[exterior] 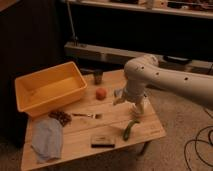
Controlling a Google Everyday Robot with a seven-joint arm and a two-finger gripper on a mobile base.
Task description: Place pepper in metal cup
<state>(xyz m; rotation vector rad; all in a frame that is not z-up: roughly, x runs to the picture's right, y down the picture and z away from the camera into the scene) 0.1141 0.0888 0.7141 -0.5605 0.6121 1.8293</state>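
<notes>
The pepper (129, 129) is a long, slim, curved green one lying on the wooden table (80, 140) near its right front edge. The metal cup (98, 76) is a small dark cylinder standing at the table's back edge, right of the yellow bin. My gripper (136, 108) hangs from the white arm (170, 80) high above and slightly behind the pepper, pointing down, apart from it. The cup is well to the gripper's left and farther back.
A large yellow bin (49, 87) fills the table's back left. An orange fruit (101, 93) sits mid-table. A fork (87, 115), a dark cluster of grapes (60, 117), a blue cloth (47, 138) and a dark flat block (103, 141) lie toward the front.
</notes>
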